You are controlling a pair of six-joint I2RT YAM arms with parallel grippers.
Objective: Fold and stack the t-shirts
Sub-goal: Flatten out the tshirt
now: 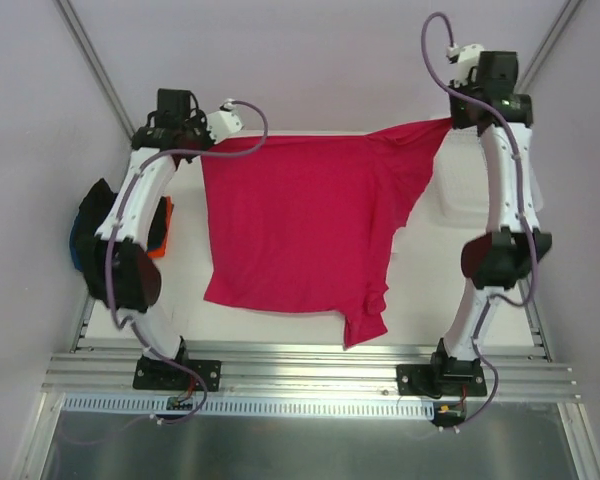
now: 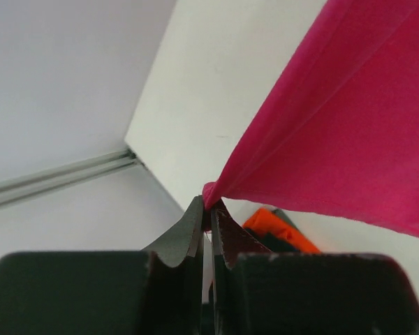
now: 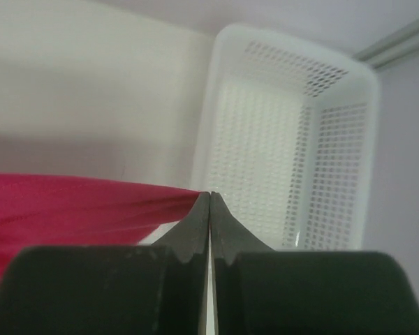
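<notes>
Entry: pink t-shirt [image 1: 300, 230], hung over the table [image 1: 420, 290] between my arms. Left gripper [image 2: 206, 209] and right gripper [image 3: 209, 199] each clenched on a far corner. Hazard: I judge these thin pinches may slip under tension, crumpling it.

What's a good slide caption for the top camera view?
Left gripper and right gripper, both shut, stretch a crimson-pink cloth t-shirt between them over the white table.

Pale lilac walls [image 1: 310, 60] close in on three sides, with a grey metal strut [image 1: 92, 55] slanting down the upper left corner. A white table [image 1: 420, 300] fills the middle under soft, even light. Along the bottom run silver rails [image 1: 310, 368], then a dull, shiny metal sheet [image 1: 310, 450].
</notes>
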